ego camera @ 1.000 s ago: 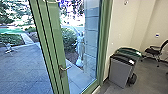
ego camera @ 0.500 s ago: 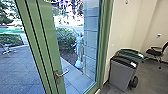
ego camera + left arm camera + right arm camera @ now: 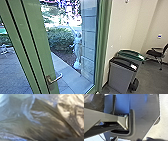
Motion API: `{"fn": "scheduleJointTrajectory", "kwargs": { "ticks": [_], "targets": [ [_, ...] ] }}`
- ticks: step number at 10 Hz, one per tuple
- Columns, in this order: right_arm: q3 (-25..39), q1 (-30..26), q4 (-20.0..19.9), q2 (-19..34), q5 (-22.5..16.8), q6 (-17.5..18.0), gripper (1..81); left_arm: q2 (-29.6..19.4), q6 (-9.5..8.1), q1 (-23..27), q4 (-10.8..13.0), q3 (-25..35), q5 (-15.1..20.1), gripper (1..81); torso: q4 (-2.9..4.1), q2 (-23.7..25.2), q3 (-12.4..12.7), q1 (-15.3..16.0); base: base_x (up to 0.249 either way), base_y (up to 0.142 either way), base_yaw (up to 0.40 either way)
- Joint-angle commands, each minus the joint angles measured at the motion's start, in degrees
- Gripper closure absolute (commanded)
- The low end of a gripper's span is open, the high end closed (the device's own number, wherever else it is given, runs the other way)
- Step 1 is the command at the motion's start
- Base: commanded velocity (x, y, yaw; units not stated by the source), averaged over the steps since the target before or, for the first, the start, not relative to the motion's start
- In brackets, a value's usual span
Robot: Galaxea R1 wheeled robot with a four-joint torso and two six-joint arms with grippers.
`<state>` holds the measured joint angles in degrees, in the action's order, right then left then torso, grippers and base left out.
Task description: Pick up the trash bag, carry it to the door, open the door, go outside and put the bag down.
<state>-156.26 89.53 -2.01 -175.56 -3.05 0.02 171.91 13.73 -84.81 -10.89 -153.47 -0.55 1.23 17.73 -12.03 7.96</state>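
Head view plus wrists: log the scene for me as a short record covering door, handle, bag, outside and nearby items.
Door: green frame with clear glass; open or shut, cannot tell
Handle: metal lever on the green upright left of the glass
Trash bag: crumpled plastic, close to left wrist camera; grip cannot be told
Outside: paving, bush, pale statue
Bins: grey, dark-lidded; green-lidded one behind
Chair: dark, beyond bins

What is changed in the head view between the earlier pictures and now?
The green-framed door has swung; its handle now shows farther left and lower. The grey bin, the green-topped bin and the statue stayed nearly in place.
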Motion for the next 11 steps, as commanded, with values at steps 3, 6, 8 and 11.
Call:
{"fn": "scheduleJointTrajectory", "kwargs": {
  "ticks": [3, 6, 8, 11],
  "targets": [
    [0.35, -2.29, 0.34, -0.43, -3.81, -0.20, 1.0, -0.34, 0.60, 2.76, 0.43, 0.10, 3.19, 81.1, 0.00, 0.00, -0.02, 0.02, 0.158, 0.000, 0.000],
    [0.35, -2.11, 0.34, -0.43, -3.81, -0.20, 1.0, -0.25, 0.60, 2.76, 0.52, 0.10, 3.19, 81.1, 0.00, 0.00, -0.02, 0.00, 0.147, 0.000, 0.000],
    [0.35, -2.11, 0.34, -0.61, -3.81, -0.11, 1.0, -0.34, 0.60, 2.76, 0.43, 0.10, 3.19, 81.1, 0.00, 0.00, -0.02, 0.00, 0.142, 0.000, 0.000],
    [0.35, -2.11, 0.34, -0.52, -3.81, -0.20, 1.0, -0.25, 0.51, 2.76, 0.43, 0.10, 3.19, 81.1, 0.00, -0.02, -0.02, 0.05, 0.068, 0.000, 0.000]
  ]
}}
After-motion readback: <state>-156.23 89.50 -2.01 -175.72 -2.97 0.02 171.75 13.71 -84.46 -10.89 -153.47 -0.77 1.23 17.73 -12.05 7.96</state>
